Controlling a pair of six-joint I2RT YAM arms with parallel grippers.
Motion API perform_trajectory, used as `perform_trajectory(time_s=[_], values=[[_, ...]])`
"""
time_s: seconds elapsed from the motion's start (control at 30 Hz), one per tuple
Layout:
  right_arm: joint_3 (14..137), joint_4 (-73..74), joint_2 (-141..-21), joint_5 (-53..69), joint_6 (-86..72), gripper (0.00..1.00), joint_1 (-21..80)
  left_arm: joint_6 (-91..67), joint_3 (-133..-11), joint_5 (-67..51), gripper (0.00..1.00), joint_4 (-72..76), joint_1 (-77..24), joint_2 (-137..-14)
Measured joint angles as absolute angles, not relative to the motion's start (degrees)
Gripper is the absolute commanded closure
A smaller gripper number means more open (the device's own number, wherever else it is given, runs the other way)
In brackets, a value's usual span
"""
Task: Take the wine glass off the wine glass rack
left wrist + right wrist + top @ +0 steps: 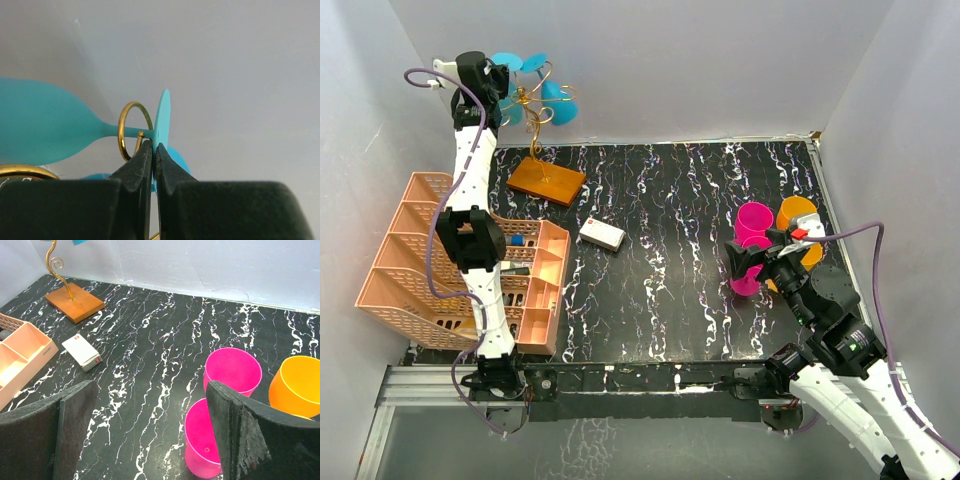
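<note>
The gold wire wine glass rack (532, 108) stands on its orange-brown wooden base (546, 180) at the back left. Turquoise wine glasses (560, 103) hang from its curled arms. My left gripper (498, 85) is raised at the rack top. In the left wrist view it (154, 146) is shut on the thin round foot (162, 117) of one turquoise glass (40, 125), whose stem runs through a gold loop (121, 131). My right gripper (750, 262) is open and empty over the table at the right; the right wrist view shows it (150, 430) beside pink cups.
A peach lattice basket (420, 250) sits at the left under the left arm. A small white box (602, 234) lies mid-table. Two pink cups (754, 222) and orange cups (798, 215) stand at the right, close to the right gripper. Grey walls close in on the back and sides.
</note>
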State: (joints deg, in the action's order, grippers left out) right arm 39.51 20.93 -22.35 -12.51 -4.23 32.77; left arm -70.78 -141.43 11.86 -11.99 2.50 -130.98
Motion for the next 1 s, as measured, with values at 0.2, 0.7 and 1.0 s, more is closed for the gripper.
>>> perform_trajectory(time_s=[0.2,0.7,1.0], values=[[39.48,20.91,-22.26,-12.56,-4.12,0.01,32.91,-72.03,-141.21,9.37,1.0,-11.66,2.52,-130.93],[39.48,20.91,-22.26,-12.51,-4.14,0.01,32.99,-72.18,-133.73,8.51,1.0,-10.52,2.57,-125.45],[39.48,20.91,-22.22,-12.51,-4.12,0.01,33.01,-72.05,-130.26,8.19,1.0,-9.8,2.59,-121.05]])
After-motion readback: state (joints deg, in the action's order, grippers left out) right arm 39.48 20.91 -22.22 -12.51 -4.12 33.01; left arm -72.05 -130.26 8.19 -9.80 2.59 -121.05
